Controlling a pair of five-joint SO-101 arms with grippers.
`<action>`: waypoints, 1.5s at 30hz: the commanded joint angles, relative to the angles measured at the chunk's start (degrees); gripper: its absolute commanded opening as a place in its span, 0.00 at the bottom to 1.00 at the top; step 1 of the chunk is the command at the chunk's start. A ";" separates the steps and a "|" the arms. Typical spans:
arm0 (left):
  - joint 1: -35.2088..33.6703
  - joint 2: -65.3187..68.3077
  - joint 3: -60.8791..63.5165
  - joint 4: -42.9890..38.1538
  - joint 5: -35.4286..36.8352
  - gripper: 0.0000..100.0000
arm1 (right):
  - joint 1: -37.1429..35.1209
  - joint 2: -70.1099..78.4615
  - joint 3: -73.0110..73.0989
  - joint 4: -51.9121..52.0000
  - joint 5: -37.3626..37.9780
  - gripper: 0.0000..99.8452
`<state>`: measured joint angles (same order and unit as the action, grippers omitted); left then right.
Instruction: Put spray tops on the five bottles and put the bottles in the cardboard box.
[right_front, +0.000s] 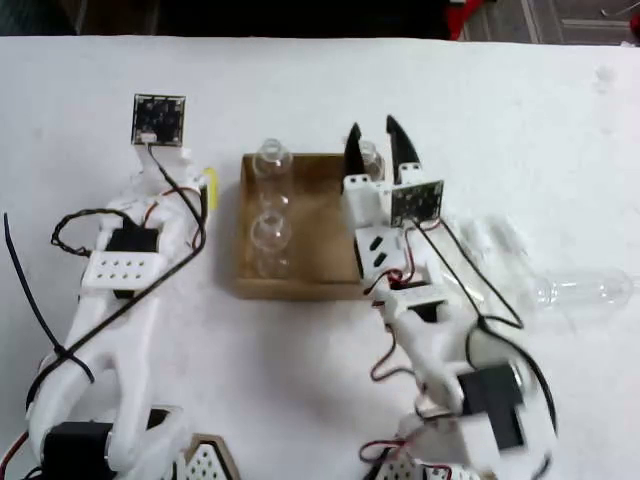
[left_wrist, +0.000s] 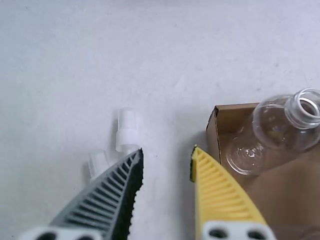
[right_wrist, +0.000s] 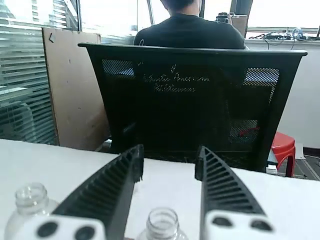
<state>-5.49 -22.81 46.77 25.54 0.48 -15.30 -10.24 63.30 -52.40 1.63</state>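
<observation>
Several capless bottles (right_front: 270, 232) are standing in the cardboard box (right_front: 315, 215); spray tops (left_wrist: 126, 131) are lying unfitted. Left gripper (left_wrist: 166, 150) and right gripper (right_wrist: 170, 148) are both gaping, empty.

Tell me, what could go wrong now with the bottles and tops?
1. The bottles in the box have no tops yet. The open right gripper hangs over one and might knock it over.
2. The spray tops sit beside the left gripper's dark finger, not between its jaws, so closing might just push them away.
3. The lying bottle on the table might roll away.
</observation>
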 joint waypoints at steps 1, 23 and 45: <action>-0.04 -0.31 -0.62 -1.32 0.26 0.15 | -1.98 -14.64 -0.26 14.90 -0.62 0.15; 0.04 -0.13 -0.44 -1.32 0.26 0.15 | 17.98 -77.85 5.98 92.00 -0.35 0.15; 0.04 -0.04 -0.35 -1.32 0.18 0.15 | 32.66 -93.14 33.49 92.00 -0.09 0.15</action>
<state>-5.49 -22.81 46.77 25.54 0.48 16.26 -102.81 96.35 40.35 1.63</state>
